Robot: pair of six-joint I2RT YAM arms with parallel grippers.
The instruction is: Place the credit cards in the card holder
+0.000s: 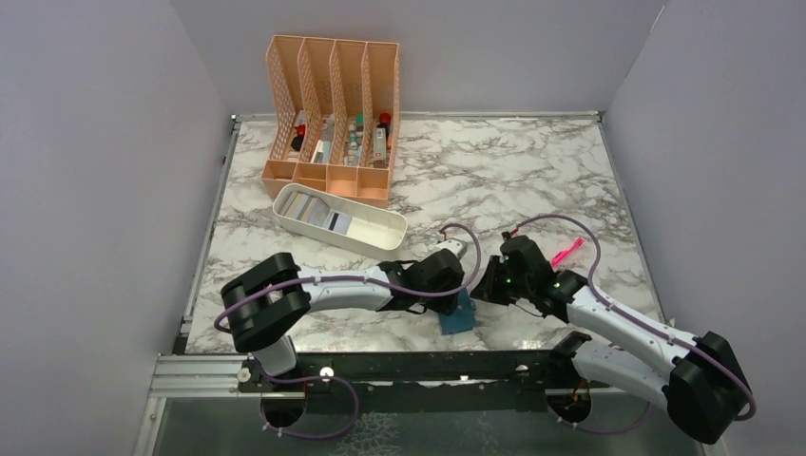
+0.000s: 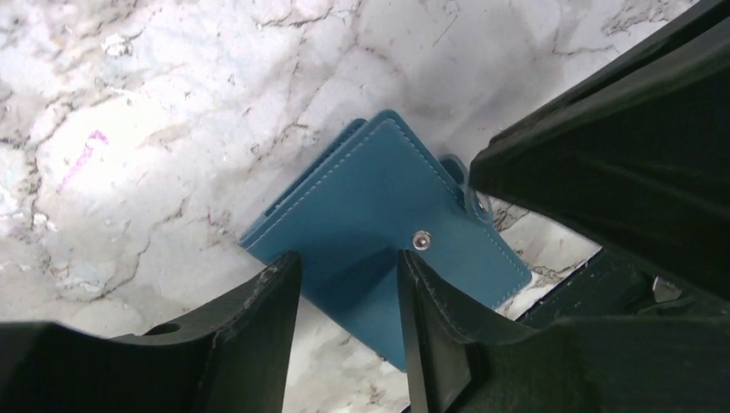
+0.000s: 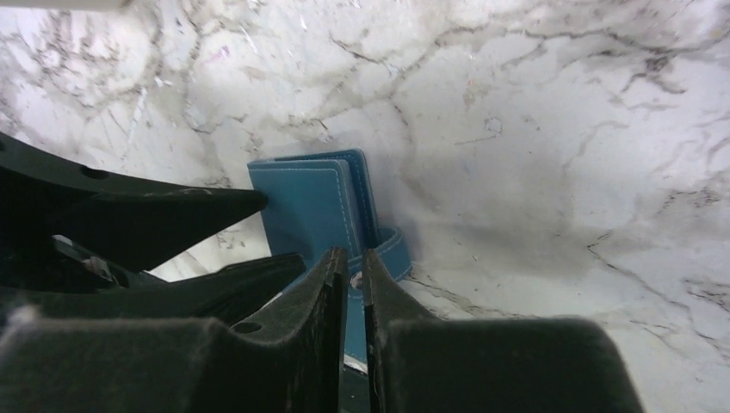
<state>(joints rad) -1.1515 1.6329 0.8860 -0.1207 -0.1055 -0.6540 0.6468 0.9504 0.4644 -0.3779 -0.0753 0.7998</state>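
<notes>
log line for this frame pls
left gripper: open over card holder | right gripper: shut on its edge | credit cards: in white tray

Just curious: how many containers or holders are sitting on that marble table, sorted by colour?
Peach: 1, mesh organizer
White: 1, oblong tray
Teal: 1, card holder
Total: 3

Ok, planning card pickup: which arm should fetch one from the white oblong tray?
Probably left: left gripper open, white oblong tray nearer it; right gripper pinches the teal fold-over wallet.
</notes>
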